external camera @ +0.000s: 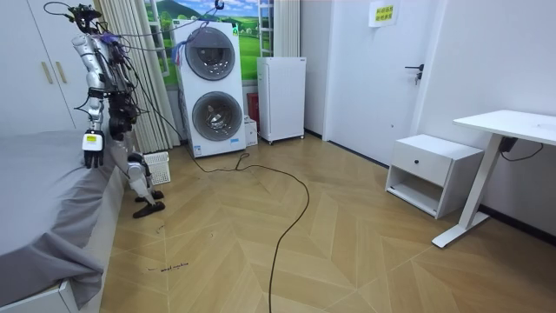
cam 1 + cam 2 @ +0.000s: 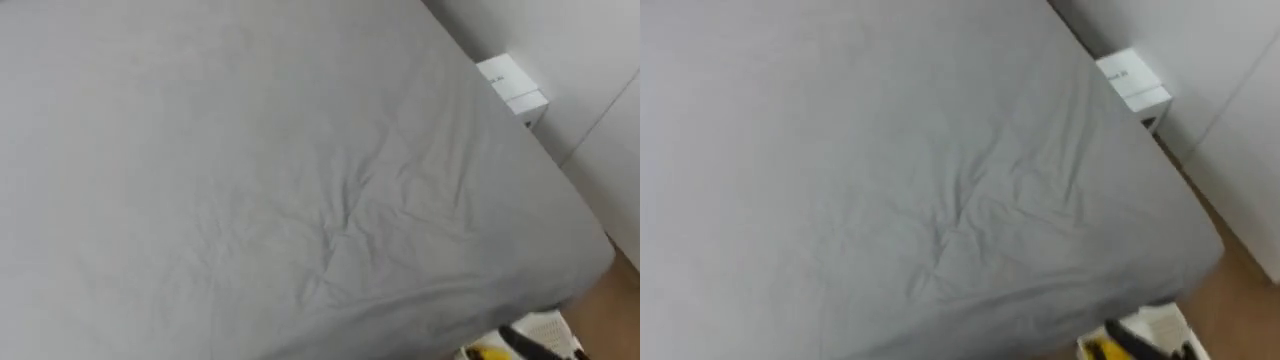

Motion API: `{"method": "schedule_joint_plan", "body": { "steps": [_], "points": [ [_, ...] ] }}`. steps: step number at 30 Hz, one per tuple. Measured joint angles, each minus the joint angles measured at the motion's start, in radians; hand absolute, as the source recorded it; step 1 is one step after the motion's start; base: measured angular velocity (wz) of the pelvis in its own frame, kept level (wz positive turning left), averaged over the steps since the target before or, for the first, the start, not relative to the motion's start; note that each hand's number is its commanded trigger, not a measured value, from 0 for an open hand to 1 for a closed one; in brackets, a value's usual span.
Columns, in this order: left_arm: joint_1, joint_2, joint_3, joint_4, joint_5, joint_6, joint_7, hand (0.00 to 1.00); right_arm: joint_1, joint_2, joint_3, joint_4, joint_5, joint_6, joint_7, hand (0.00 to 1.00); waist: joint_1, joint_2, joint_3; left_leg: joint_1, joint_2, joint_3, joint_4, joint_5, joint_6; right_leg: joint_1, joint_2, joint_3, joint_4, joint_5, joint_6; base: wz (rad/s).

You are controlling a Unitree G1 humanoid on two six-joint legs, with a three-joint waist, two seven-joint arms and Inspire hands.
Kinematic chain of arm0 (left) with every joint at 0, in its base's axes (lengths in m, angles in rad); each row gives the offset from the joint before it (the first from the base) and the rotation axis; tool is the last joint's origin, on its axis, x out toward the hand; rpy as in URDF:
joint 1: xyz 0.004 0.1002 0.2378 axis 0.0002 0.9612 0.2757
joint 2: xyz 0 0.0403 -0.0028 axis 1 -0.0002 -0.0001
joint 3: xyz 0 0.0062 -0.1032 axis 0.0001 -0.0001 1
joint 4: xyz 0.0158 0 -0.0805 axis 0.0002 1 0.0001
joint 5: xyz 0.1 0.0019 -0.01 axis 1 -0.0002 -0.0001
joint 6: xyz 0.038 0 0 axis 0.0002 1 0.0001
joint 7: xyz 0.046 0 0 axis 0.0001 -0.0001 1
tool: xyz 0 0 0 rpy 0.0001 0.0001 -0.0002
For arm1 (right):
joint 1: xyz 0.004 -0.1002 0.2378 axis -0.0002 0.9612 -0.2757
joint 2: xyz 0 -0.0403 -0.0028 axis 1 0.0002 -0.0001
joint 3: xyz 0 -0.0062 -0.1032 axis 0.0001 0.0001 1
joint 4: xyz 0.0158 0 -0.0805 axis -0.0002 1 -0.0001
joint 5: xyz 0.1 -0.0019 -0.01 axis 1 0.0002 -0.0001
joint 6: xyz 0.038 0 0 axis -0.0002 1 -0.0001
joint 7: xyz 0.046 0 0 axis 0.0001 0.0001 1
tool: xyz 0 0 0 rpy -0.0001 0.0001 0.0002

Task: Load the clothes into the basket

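A white basket [image 2: 556, 326] shows at the lower right corner of the eye views, on the floor past the bed's corner. Something yellow [image 2: 484, 352] and a black [image 2: 520, 342] finger of my right hand show at its near side; what the yellow thing is I cannot tell. In the room view the basket [image 1: 157, 166] stands on the floor beside my feet. I stand upright at the far end of the bed. My left hand [image 1: 91, 149] hangs down at the mattress edge. My right hand [image 1: 120, 118] is a dark shape at waist height.
A grey sheet with creases covers the bed [image 2: 250, 180]. A white box [image 2: 512, 84] sits by the wall beyond the bed. The room view has stacked washing machines [image 1: 211, 89], a white cabinet [image 1: 281, 97], a nightstand [image 1: 432, 172] and a desk [image 1: 508, 126].
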Motion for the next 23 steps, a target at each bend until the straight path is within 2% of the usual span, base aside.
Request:
{"method": "schedule_joint_plan", "body": {
  "steps": [2, 4, 8, 10, 12, 14, 17, 20, 23],
  "points": [
    [0.022, -0.001, 0.027, -0.027, 0.048, -0.013, 0.004, 0.00, 0.008, 0.012, 0.032, 0.027, -0.016, 0.006, 0.023, 0.00, 0.006, -0.024, 0.0008, 0.017, -0.001, -0.020, -0.001, 0.000, 0.000, 0.033, -0.003, -0.022, -0.019, -0.001, 0.000, 0.26],
    [0.030, -0.002, 0.027, -0.044, 0.079, -0.023, 0.012, 0.00, 0.029, 0.018, 0.063, 0.030, -0.035, 0.019, 0.042, 0.00, 0.027, -0.038, -0.0018, 0.026, -0.001, -0.026, -0.001, 0.000, 0.000, 0.054, -0.003, -0.033, -0.034, 0.001, 0.000, 0.21],
    [0.030, -0.012, 0.038, -0.049, 0.120, -0.034, 0.021, 0.00, 0.053, 0.019, 0.139, 0.039, -0.084, 0.032, 0.082, 0.00, 0.052, -0.049, -0.0010, 0.045, -0.006, -0.051, -0.005, 0.000, 0.000, 0.089, -0.008, -0.056, -0.050, 0.002, 0.002, 0.18],
    [0.029, -0.016, 0.044, -0.048, 0.130, -0.045, 0.029, 0.00, 0.060, 0.028, 0.181, 0.070, -0.119, 0.041, 0.114, 0.00, 0.054, -0.062, 0.0008, 0.060, -0.011, -0.083, -0.006, 0.000, 0.000, 0.120, -0.011, -0.076, -0.064, -0.003, 0.005, 0.35],
    [0.032, -0.017, 0.049, -0.050, 0.137, -0.057, 0.032, 0.00, 0.063, 0.037, 0.200, 0.088, -0.135, 0.052, 0.138, 0.00, 0.061, -0.074, 0.0007, 0.066, -0.012, -0.092, -0.006, 0.000, 0.000, 0.135, -0.011, -0.087, -0.071, -0.005, 0.005, 0.18],
    [0.032, -0.021, 0.063, -0.058, 0.151, -0.061, 0.035, 0.00, 0.077, 0.037, 0.236, 0.096, -0.167, 0.064, 0.166, 0.00, 0.083, -0.083, -0.0002, 0.072, -0.012, -0.095, -0.006, 0.000, 0.000, 0.146, -0.011, -0.091, -0.080, -0.003, 0.005, 0.08],
    [0.023, -0.029, 0.068, -0.057, 0.171, -0.063, 0.041, 0.00, 0.078, 0.037, 0.266, 0.106, -0.213, 0.082, 0.189, 0.00, 0.101, -0.085, 0.0008, 0.072, -0.013, -0.105, -0.006, 0.000, 0.000, 0.155, -0.012, -0.106, -0.084, -0.004, 0.005, 0.13],
    [0.015, -0.032, 0.069, -0.056, 0.188, -0.063, 0.041, 0.00, 0.074, 0.037, 0.292, 0.107, -0.245, 0.085, 0.216, 0.00, 0.105, -0.085, 0.0008, 0.068, -0.014, -0.133, -0.006, -0.001, -0.001, 0.168, -0.013, -0.133, -0.096, -0.004, 0.006, 0.27],
    [0.011, -0.037, 0.078, -0.056, 0.194, -0.063, 0.044, 0.00, 0.063, 0.037, 0.294, 0.127, -0.260, 0.096, 0.219, 0.00, 0.110, -0.088, 0.0007, 0.074, -0.014, -0.145, -0.006, -0.004, -0.005, 0.177, -0.011, -0.142, -0.099, -0.005, 0.005, 0.12]
  ]
}}
